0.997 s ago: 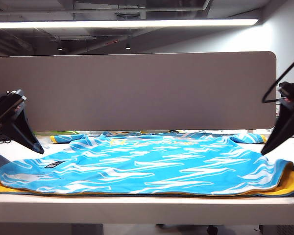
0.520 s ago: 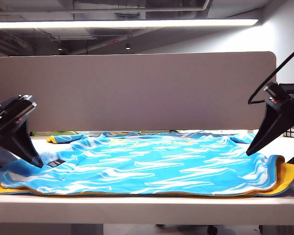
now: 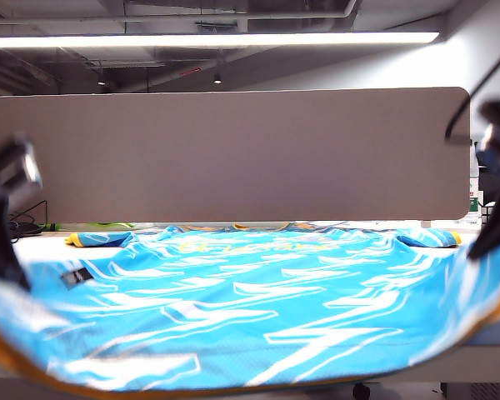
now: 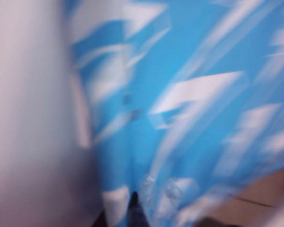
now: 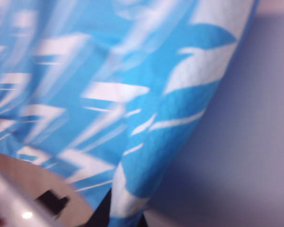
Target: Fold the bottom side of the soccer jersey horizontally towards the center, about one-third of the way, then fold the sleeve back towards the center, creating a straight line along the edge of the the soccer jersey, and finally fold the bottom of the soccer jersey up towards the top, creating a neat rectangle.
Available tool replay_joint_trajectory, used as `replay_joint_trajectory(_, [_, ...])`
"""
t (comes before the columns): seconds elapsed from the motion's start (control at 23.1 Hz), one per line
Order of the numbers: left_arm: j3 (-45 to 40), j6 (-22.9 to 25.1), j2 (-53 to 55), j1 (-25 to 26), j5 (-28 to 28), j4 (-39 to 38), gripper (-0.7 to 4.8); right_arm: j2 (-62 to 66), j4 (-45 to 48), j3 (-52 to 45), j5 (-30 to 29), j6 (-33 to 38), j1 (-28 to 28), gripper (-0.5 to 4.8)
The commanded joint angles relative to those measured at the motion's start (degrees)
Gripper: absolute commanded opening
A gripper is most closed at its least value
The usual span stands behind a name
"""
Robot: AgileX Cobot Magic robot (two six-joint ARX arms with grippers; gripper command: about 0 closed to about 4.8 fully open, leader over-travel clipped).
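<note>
- A grey divider panel (image 3: 233, 154) is standing upright behind the table (image 3: 483, 337), filling the width of the exterior view.
- The jersey (image 3: 250, 308) is lying streaked face up across most of the table, its far part resting flat while its near edge is sagging below the table's front edge in a broad curve between the two grippers.
- A yellow lining is showing along that near edge, and a small dark tag (image 3: 73, 274) is sitting near the jersey's left corner.
- The left gripper (image 3: 8, 258) is hanging at the far left of the exterior view, blurred, with the jersey's left corner rising to it.
- In the left wrist view the left gripper (image 4: 132, 210) is barely showing at the frame's edge; it appears to be clamped on the jersey (image 4: 180, 118), whose cloth is running straight into the dark fingers.
- The right gripper (image 3: 490, 237) is hanging at the far right, also blurred, with the right corner lifted to it.
- In the right wrist view the right gripper (image 5: 125, 215) is closed on a fold of the jersey (image 5: 132, 94), the cloth spreading away from it.
</note>
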Motion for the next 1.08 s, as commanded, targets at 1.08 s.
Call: replay_joint_trajectory(1.08, [4.11, -12.44, -19.54, -12.85, -19.3, 15.67, -0.06, -15.04, 14.75, 4.07, 4.13, 14.78, 2.82, -0.05])
